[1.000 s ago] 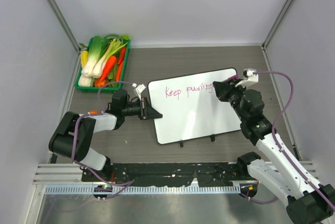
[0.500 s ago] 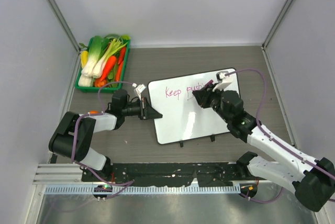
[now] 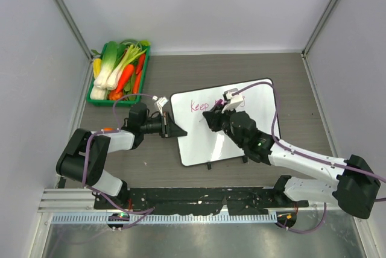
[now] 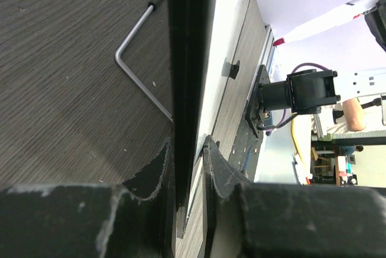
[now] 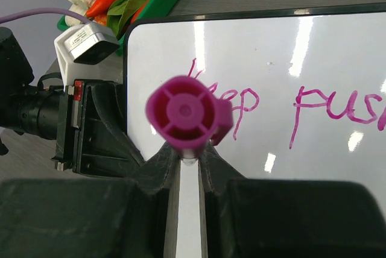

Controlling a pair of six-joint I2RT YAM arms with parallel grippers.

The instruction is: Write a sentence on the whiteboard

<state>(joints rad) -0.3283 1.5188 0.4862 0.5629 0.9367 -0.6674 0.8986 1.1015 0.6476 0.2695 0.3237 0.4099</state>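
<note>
The whiteboard (image 3: 199, 143) stands tilted on the table with "Keep" and part of a second word in magenta. My left gripper (image 3: 179, 131) is shut on its left edge. In the left wrist view the jaws (image 4: 188, 149) clamp the board's black rim (image 4: 190, 59). My right gripper (image 3: 211, 118) is shut on a magenta marker (image 5: 188, 113) and hovers over the board's left half, just below "Keep" (image 5: 241, 104). The marker's cap end faces the right wrist camera and its tip is hidden. The right arm covers the middle of the writing in the top view.
A green tray of vegetables (image 3: 119, 72) stands at the back left. Two small black clips (image 3: 209, 165) sit on the board's near edge. A bent metal rod (image 4: 136, 59) props the board up from behind. Grey walls close in both sides.
My right arm has swung left across the board with the marker, from the right end of the writing to below "Keep". The left gripper and the board have not moved.
</note>
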